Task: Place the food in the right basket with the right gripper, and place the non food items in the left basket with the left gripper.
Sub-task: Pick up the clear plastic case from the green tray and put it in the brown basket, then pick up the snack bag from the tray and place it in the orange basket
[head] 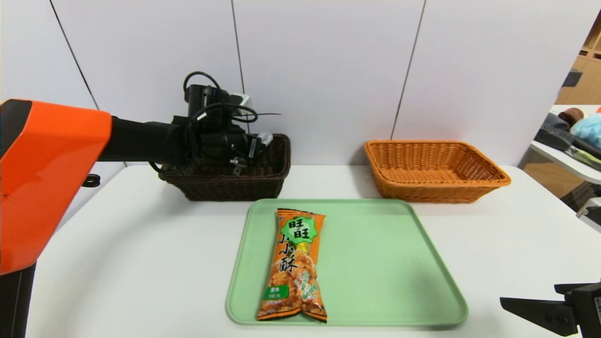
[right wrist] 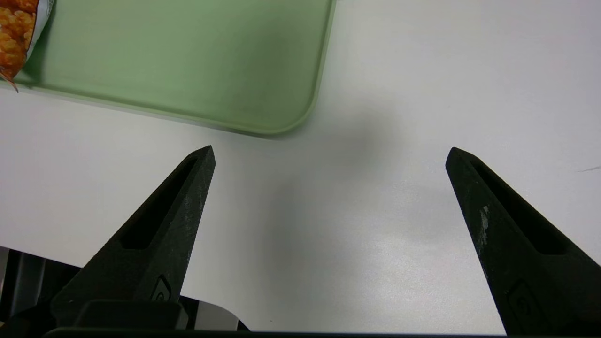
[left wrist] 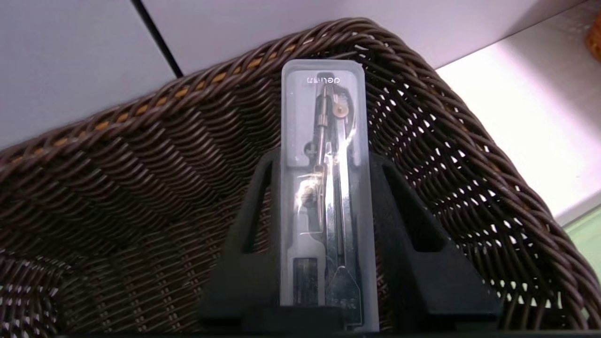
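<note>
Compass case (left wrist: pixel 328 197) being let go by L claw (left wrist: pixel 325 155), in dark L basket (head: pixel 235 188). Snack bag (head: pixel 296 267) on green tray (head: pixel 375 263), L side. R claw (right wrist: pixel 331 157) apart, nr tray's near R corner, above desk (right wrist: pixel 357 225).

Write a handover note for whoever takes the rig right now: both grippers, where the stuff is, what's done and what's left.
Left gripper: at the dark brown basket, its fingers on either side of the clear compass case.
Right gripper: open and empty over the white table, near the green tray's corner.
Food: the orange snack bag lies on the tray; the orange basket holds nothing visible.
Done: the case has been brought to the left basket.
Left: see the case released there, then bag to the right basket with the right gripper.
</note>
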